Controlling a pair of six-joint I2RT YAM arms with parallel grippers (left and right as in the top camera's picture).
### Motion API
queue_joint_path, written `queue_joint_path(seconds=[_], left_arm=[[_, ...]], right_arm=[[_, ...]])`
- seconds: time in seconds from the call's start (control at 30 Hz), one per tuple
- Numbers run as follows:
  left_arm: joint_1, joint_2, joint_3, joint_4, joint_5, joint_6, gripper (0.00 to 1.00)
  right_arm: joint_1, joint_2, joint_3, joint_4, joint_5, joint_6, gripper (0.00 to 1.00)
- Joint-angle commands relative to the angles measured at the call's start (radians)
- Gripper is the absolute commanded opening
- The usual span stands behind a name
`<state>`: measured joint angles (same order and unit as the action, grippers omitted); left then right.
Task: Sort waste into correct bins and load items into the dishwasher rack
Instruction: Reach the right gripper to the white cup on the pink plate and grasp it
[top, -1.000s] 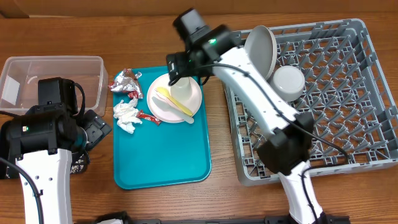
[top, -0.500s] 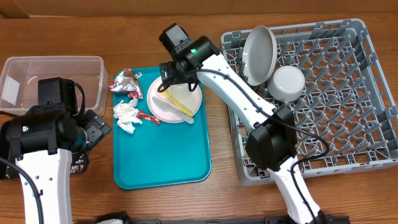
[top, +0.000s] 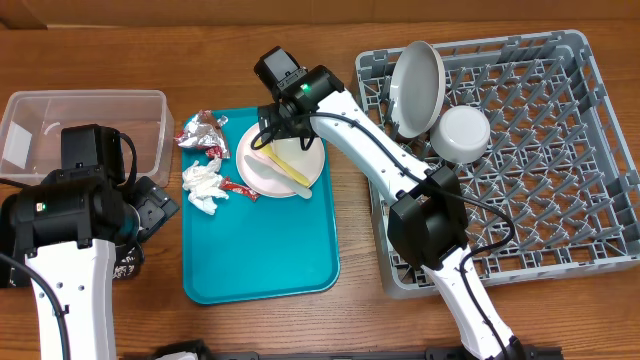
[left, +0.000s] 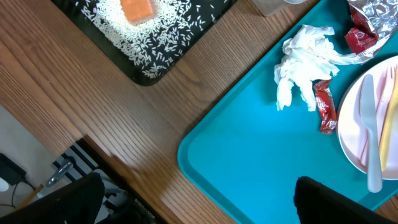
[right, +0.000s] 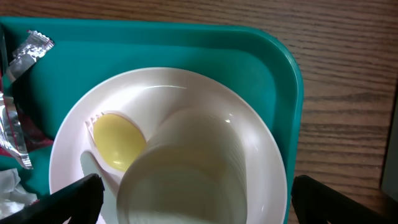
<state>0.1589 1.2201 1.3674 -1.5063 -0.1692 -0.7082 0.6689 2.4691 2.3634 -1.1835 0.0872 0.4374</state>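
Right pincer spread wide over the cup on the tray.
The right gripper (right: 196, 200) hangs with jaws apart above the white ribbed plastic cup (right: 186, 180), which lies beside a yellow plastic utensil (right: 118, 143) on the round white plate (right: 249, 118) in a corner of the flat teal tray (top: 260, 250). The left gripper (left: 196, 202), likewise released, holds nothing at the tray's left edge.

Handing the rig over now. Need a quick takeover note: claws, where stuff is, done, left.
Left claw open, empty, near the teal tray's left edge.
Right claw open over the cup on the white plate.
Done: grey plate and bowl in the rack; rice and orange cube in the black tray.
Left: foil wrapper, napkin, red packet to sort; plate, cup, cutlery to rack.
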Motion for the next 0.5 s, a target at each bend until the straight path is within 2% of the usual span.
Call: queue_joint_path(seconds=[0.0, 0.3, 0.47], left_arm=[[0.005, -0.003, -0.003, 0.000, -0.018, -0.022, 1.00], [0.005, -0.003, -0.003, 0.000, -0.018, -0.022, 1.00], [0.005, -0.003, -0.003, 0.000, -0.018, -0.022, 1.00]], right_arm=[[0.008, 0.012, -0.023, 0.013, 0.013, 0.009, 1.00], [0.012, 0.014, -0.065, 0.035, 0.013, 0.009, 0.95], [0.012, 0.014, -0.065, 0.043, 0.013, 0.009, 0.81]])
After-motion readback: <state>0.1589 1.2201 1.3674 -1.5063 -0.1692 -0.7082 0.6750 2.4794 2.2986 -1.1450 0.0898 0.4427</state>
